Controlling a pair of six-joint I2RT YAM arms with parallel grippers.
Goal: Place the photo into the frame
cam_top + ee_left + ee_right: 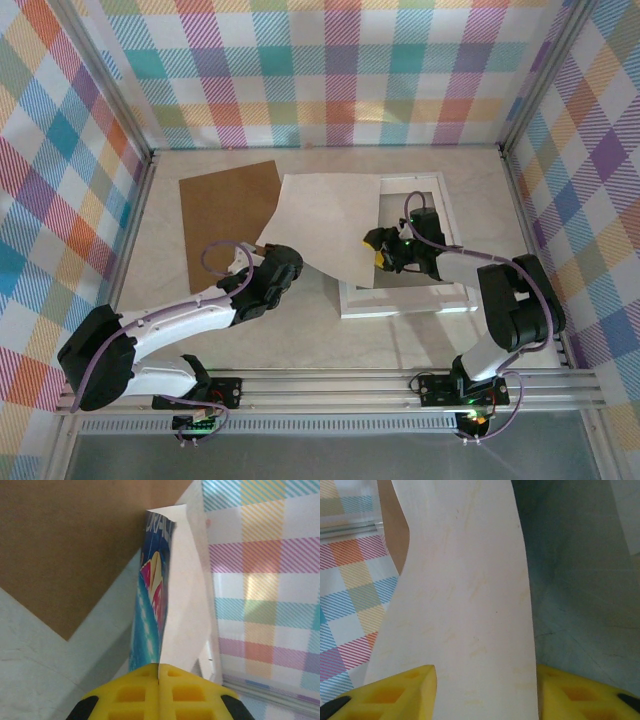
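**Light, floppy print, pinched at the edge**

The left gripper (pixel 159 669) is closed on the edge of the photo (pixel 150 595). The right gripper (pixel 485 675) stands open around it. The sheet curves above the frame (pixel 410 300), so it probably needs holding at two edges.

Blk/wht arms (pixel 180 325), yellow gripper pads (pixel 135 695)

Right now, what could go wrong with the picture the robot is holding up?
The photo hangs bent from the left end effector by one corner, so it might crease. The right end effector stands open, so that side may slip. It sits crooked over the frame and could miss.
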